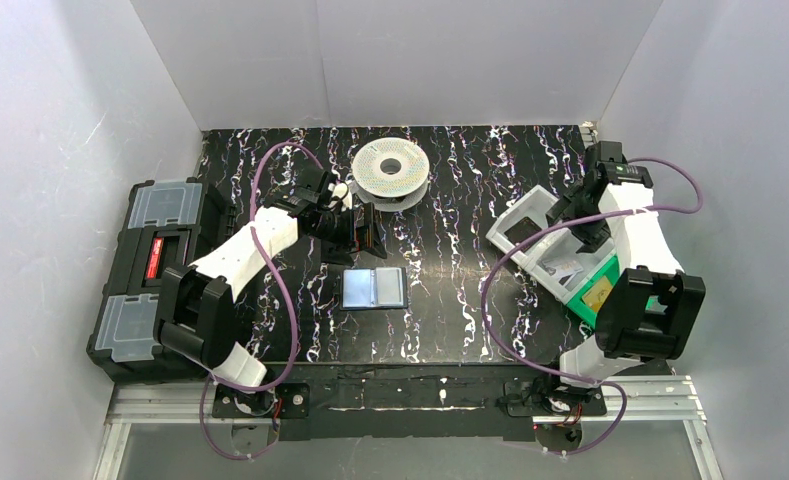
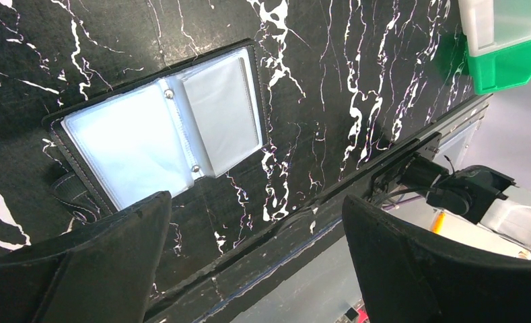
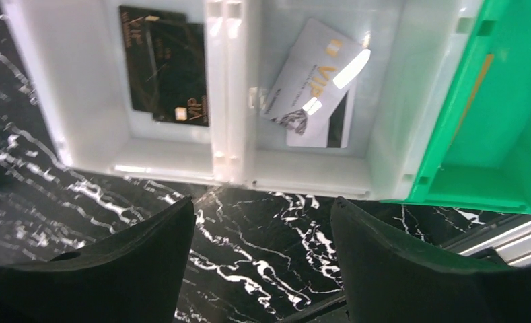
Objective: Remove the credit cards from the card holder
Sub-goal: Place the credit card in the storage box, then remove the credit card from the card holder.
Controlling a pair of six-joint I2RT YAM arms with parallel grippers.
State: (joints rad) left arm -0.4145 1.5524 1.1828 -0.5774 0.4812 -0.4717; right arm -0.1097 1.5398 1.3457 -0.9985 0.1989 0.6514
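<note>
Card holder [image 1: 374,288] lies open on the desk [image 1: 450,320], 6 o'clock of the spread left gripper [image 2: 256,229]; right gripper [image 3: 262,222], also spread, hovers by credit cards [image 3: 313,94] in a white bin [image 3: 383,134].

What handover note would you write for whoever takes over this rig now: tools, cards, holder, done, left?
Left tool: open, empty, near the flat black folding card holder, lying open on the table.
Right tool: open, empty, by the white plastic tray holding thin black cards and two white cards; a tan card lies in the green bin.
Done: visible sleeves look empty.
Left: probably nothing.
</note>
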